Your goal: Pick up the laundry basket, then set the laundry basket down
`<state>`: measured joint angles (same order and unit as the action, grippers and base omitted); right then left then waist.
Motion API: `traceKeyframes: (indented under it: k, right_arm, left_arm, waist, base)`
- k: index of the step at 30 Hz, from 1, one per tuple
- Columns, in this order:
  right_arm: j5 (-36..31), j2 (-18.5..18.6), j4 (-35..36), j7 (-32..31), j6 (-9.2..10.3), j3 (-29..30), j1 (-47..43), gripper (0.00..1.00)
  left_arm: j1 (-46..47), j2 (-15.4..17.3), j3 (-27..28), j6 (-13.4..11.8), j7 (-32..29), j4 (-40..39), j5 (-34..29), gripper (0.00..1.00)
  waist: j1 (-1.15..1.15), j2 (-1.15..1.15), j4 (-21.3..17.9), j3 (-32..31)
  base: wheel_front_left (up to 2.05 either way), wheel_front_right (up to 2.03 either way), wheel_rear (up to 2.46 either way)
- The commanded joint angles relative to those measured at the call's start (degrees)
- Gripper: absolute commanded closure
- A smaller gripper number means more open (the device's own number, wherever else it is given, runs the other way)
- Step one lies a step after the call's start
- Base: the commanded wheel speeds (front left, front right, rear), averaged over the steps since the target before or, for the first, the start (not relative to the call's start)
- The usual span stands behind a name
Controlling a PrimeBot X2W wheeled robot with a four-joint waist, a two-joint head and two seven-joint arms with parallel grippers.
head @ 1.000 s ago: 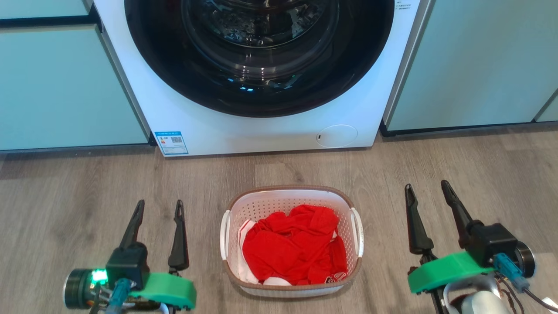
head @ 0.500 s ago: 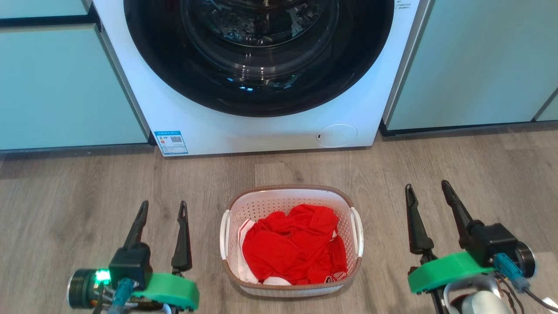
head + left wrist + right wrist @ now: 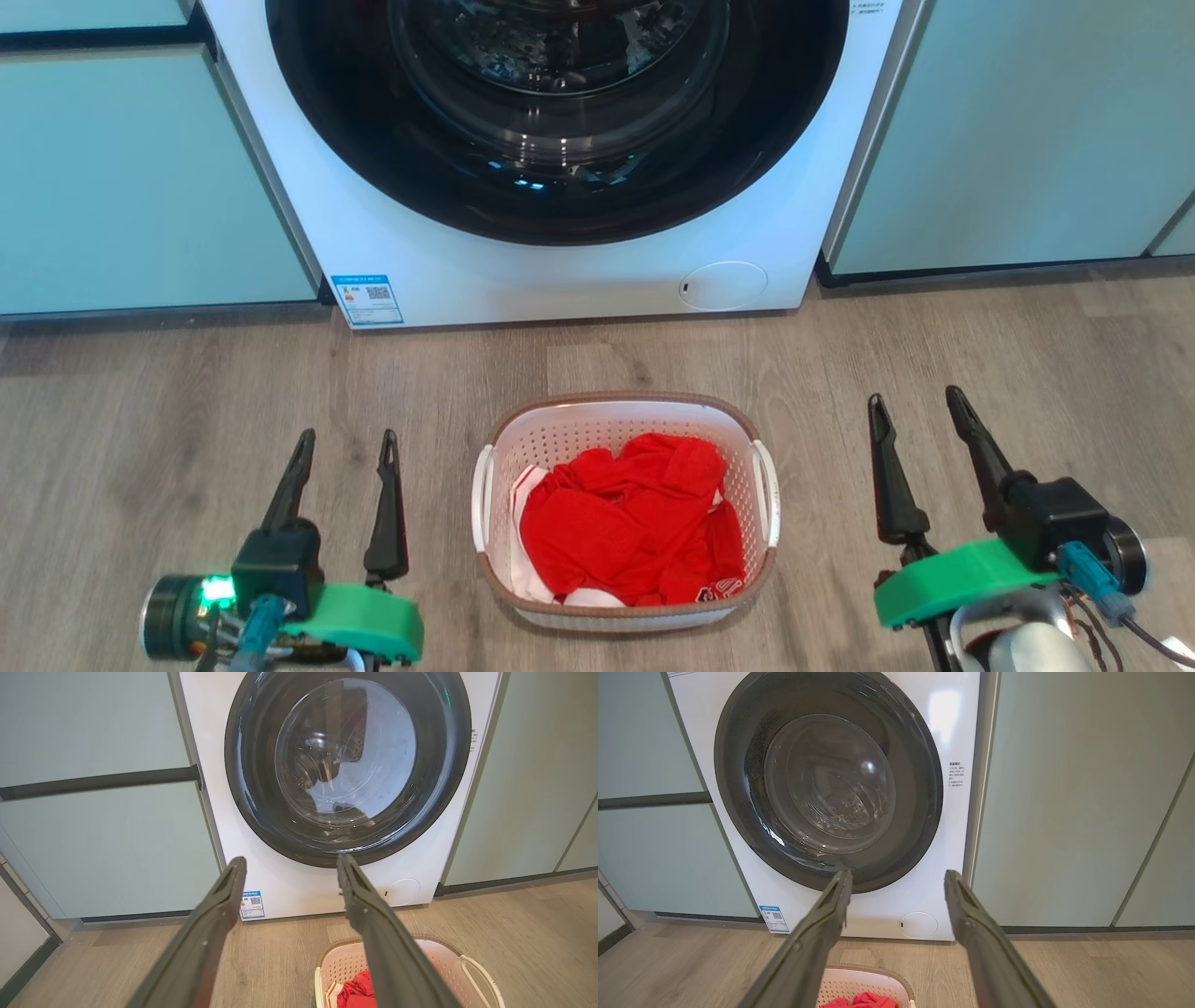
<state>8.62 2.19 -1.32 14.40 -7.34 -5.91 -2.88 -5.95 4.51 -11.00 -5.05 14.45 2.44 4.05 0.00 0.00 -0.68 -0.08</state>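
The laundry basket [image 3: 597, 420], white and perforated with a brown rim and two white side handles, stands on the wood floor in front of the washing machine, holding red clothes [image 3: 630, 518]. In the head view my left gripper [image 3: 345, 437] hovers open to the basket's left, and my right gripper [image 3: 915, 397] hovers open to its right; both are apart from it and hold nothing. The left wrist view shows the basket [image 3: 472, 970] low right, partly behind a finger [image 3: 383, 933]. In the right wrist view the basket's far rim [image 3: 878, 973] shows between the fingers at the bottom edge.
A white front-loading washing machine [image 3: 560, 271] with a dark round door [image 3: 560, 112] stands just beyond the basket. Pale green cabinet fronts [image 3: 140, 177] flank it on both sides. Wood floor [image 3: 187, 392] stretches left and right of the basket.
The left gripper has not moved. The head view has tilted a little, so the basket sits slightly higher in it. The right gripper has not moved.
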Motion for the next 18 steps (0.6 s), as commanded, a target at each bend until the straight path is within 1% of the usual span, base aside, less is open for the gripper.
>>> traceKeyframes:
  k: [1,7,11,16,17,18]
  right_arm:
    - [0.1,0.7,1.7,0.6,-0.14,-1.2,1.0,0.0]
    - [0.0,0.7,1.6,0.6,-0.14,-1.2,1.1,0.0]
    - [-0.5,0.7,1.6,0.6,-0.14,-1.2,2.0,0.0]
    - [-0.5,0.7,1.1,0.6,-0.14,-0.9,5.6,0.0]
    - [-0.5,0.7,1.1,0.6,-0.14,-0.9,5.6,0.0]
    - [-0.3,0.7,0.7,0.6,-0.14,-0.6,7.3,0.0]
  left_arm:
    - [2.0,-0.4,1.9,0.0,0.5,-1.7,-0.5,0.0]
    - [2.0,-0.6,2.1,0.2,0.5,-1.9,-0.6,0.0]
    - [3.0,-0.7,2.0,0.4,0.5,-1.7,-0.7,0.0]
    - [6.1,-0.9,2.0,1.0,0.5,-0.7,-0.9,0.0]
    - [6.1,-0.9,2.0,1.0,0.5,-0.7,-0.9,0.0]
    - [7.6,-1.0,2.0,1.3,0.5,0.1,-0.7,0.0]
  waist:
    - [0.0,0.0,0.0,0.1]
    - [0.0,0.0,0.0,0.6]
    - [0.0,0.0,0.2,2.0]
    - [0.0,0.0,0.6,6.2]
    - [0.0,0.0,0.6,6.2]
    - [0.0,0.0,0.8,8.3]
  base:
    - [0.0,0.0,0.0]
    - [0.0,0.0,0.0]
    - [0.0,0.0,0.0]
    - [0.0,0.0,0.0]
    - [0.0,0.0,0.0]
    - [0.0,0.0,0.0]
